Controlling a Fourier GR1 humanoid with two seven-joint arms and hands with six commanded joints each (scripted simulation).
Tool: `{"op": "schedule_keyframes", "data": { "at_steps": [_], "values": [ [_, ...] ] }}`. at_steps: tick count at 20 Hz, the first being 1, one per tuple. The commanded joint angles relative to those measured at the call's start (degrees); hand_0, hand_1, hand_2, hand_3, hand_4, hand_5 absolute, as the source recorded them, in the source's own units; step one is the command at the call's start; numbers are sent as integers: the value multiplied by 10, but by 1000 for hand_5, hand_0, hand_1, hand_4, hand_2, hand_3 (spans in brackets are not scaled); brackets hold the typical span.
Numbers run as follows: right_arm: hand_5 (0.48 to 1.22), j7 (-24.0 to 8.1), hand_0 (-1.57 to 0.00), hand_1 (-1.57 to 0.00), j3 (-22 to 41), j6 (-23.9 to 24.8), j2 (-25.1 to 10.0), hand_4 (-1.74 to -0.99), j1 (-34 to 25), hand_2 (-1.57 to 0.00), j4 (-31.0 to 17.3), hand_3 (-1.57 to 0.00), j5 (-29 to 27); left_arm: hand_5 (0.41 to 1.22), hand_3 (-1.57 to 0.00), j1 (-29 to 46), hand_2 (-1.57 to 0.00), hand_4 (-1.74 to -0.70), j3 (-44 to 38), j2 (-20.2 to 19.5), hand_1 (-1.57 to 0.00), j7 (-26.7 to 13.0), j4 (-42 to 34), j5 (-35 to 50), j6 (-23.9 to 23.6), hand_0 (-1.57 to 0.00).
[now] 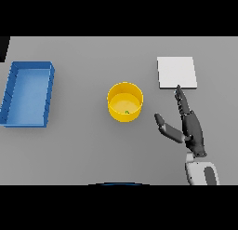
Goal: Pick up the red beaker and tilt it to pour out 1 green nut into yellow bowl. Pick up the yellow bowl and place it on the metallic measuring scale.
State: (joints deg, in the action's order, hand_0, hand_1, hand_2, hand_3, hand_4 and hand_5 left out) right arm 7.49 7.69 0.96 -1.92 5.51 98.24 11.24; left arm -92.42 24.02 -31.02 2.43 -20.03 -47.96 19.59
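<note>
The yellow bowl [125, 102] stands upright in the middle of the table with a small green nut [127, 112] inside it near its front wall. The metallic measuring scale [176, 72], a pale square plate, lies to the right and farther back. My right hand [189, 126] hovers right of the bowl, fingers straight and pointing toward the scale's front edge, thumb spread toward the bowl, holding nothing. No red beaker shows in the head view. My left hand is out of view.
A blue rectangular tray [28, 93] with raised walls sits at the far left of the table.
</note>
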Motion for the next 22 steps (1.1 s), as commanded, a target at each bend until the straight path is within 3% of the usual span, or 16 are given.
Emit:
{"op": "schedule_keyframes", "data": {
  "at_steps": [1,4,6,8,11,14,19,22],
  "values": [
    [588,2,1,1,0,4,-3,-1121,-4,1,0,1,6,1221,-1530,16,-1571,-1738,-29,-11,-1571,-2,11,29,-10,-1571],
    [606,-5,1,1,9,7,-4,-1127,-3,1,-5,1,23,1221,-1550,81,-1571,-1739,-109,-43,-1571,-28,23,113,-47,-1571],
    [621,-6,1,1,6,2,-12,-1132,-8,1,-4,1,20,1221,-1558,136,-1571,-1740,-138,-50,-1571,-89,16,147,-87,-1571],
    [628,-6,1,1,8,2,-12,-1142,-7,1,-7,1,23,1221,-1562,193,-1571,-1740,-165,-55,-1571,-108,-4,182,-132,-1571],
    [648,-12,1,1,9,-5,-14,-1138,-13,1,-1,1,18,1221,-1567,265,-1571,-1741,-211,-54,-1571,-179,-54,241,-173,-1571],
    [664,-3,1,1,9,-7,-11,-1127,-10,1,-10,1,13,1221,-1569,363,-1571,-1741,-235,-44,-1571,-219,-142,291,-192,-1571],
    [676,13,1,1,6,-7,-20,-1166,-2,1,-12,1,17,1221,-1570,531,-1571,-1741,-248,-23,-1571,-250,-297,340,-232,-1571],
    [677,16,1,1,6,-8,-22,-1171,2,1,-12,1,17,1098,-1571,582,-1571,-1741,-245,-3,-1571,-276,-357,353,-253,-1571]
  ]
}}
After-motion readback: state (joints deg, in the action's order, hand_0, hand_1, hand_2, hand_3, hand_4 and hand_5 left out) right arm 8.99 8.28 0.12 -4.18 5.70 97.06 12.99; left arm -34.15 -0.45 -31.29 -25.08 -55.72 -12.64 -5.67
